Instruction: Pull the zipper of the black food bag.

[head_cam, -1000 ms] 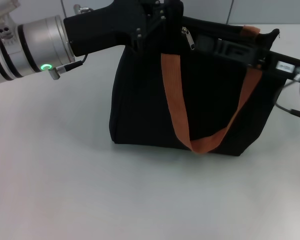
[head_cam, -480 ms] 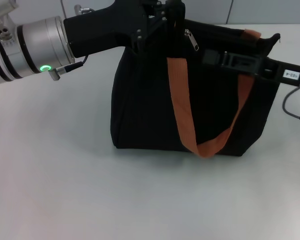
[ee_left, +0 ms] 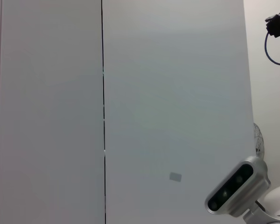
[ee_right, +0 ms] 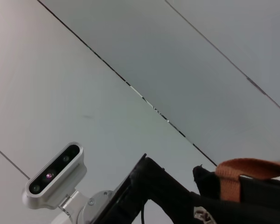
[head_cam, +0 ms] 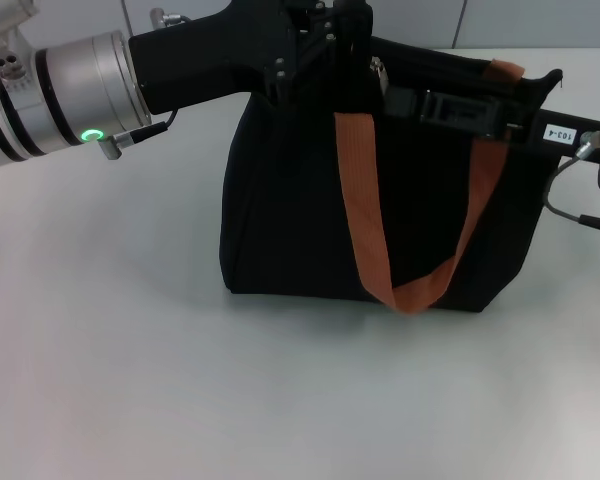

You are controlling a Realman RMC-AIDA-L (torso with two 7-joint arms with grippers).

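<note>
The black food bag stands upright mid-table, with an orange handle hanging down its front. The silver zipper pull sits on the bag's upper edge, partly covered. My left gripper comes in from the left and is shut on the bag's upper left rim, which is drawn up to it. My right gripper reaches in from the right along the top edge, with its tip right at the pull. The right wrist view shows the other orange handle and the bag's edge.
The white table spreads around the bag. A cable loops off my right arm at the far right. The left wrist view shows mostly wall panels and my right wrist camera.
My right gripper has moved only a little, its tip still at the zipper pull. The bag shifted slightly. The left arm stayed put.
</note>
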